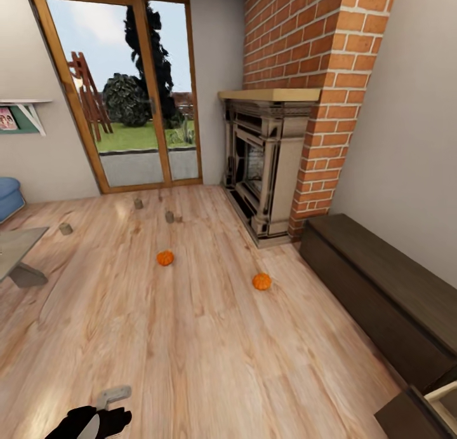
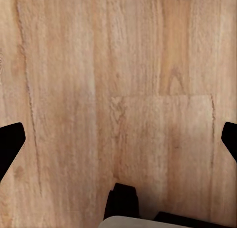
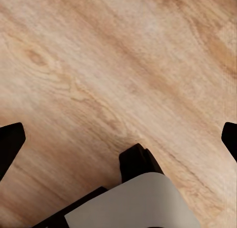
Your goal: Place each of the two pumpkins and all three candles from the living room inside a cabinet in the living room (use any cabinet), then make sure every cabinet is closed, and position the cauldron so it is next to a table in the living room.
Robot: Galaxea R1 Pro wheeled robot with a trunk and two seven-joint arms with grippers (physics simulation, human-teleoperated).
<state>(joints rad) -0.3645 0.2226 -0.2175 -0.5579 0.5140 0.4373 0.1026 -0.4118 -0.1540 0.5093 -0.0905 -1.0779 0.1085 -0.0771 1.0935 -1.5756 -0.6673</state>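
Two orange pumpkins lie on the wooden floor, one [image 1: 165, 258] in the middle and the other [image 1: 261, 281] nearer the fireplace. Three tan candles stand further back: one [image 1: 138, 203] by the glass door, one [image 1: 169, 216] beside it and one [image 1: 65, 229] to the left. The long dark-brown cabinet [image 1: 381, 286] runs along the right wall, a drawer at its near end open. A corner of the grey table [image 1: 16, 245] shows at the left edge. The cauldron is out of view. My left gripper [image 2: 118, 141] and right gripper [image 3: 118, 141] both hang open over bare floorboards, holding nothing.
A brick fireplace [image 1: 266, 166] stands at the back right and a glass patio door [image 1: 127, 89] at the back. A blue seat [image 1: 7, 197] sits at the far left. The dark-brown cabinet's open drawer pokes in at the bottom right. Part of my left arm [image 1: 89, 420] shows at the bottom left.
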